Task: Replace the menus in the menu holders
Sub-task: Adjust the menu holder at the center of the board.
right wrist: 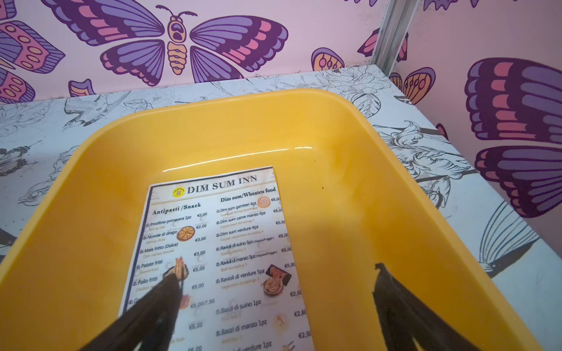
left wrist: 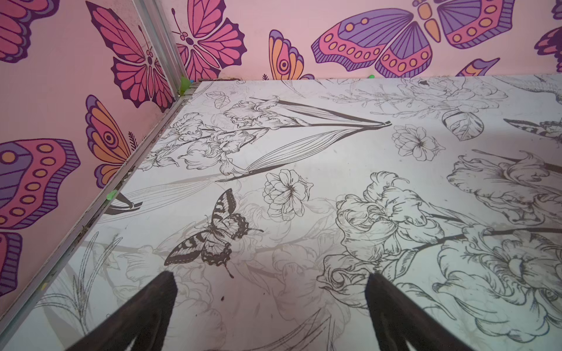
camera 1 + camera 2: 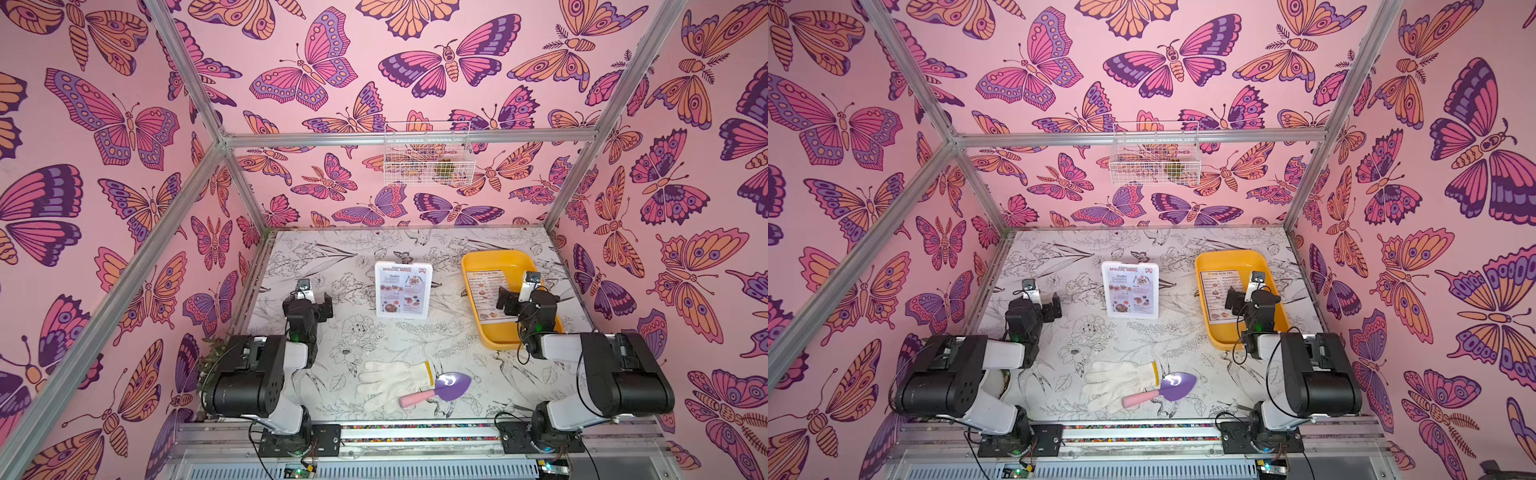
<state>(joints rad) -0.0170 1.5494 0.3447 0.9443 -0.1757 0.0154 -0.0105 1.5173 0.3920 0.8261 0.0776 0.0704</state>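
In both top views the white-framed menu holder stands mid-table with the Special Menu sheet in it. The Dim Sum Inn menu lies flat in the yellow tray on the right side. My left gripper hangs off to the holder's left, and my right gripper sits over the tray. Left wrist view: jaws spread wide, nothing between them, only the flower-printed table below. Right wrist view: jaws spread too, one fingertip over the sheet, the other over bare tray floor, nothing pinched. My worry is that the sheet lies flush, so a pinch may only skid it along or shove the tray. The holder also looks light to me, so it could tip when I pull its sheet out.
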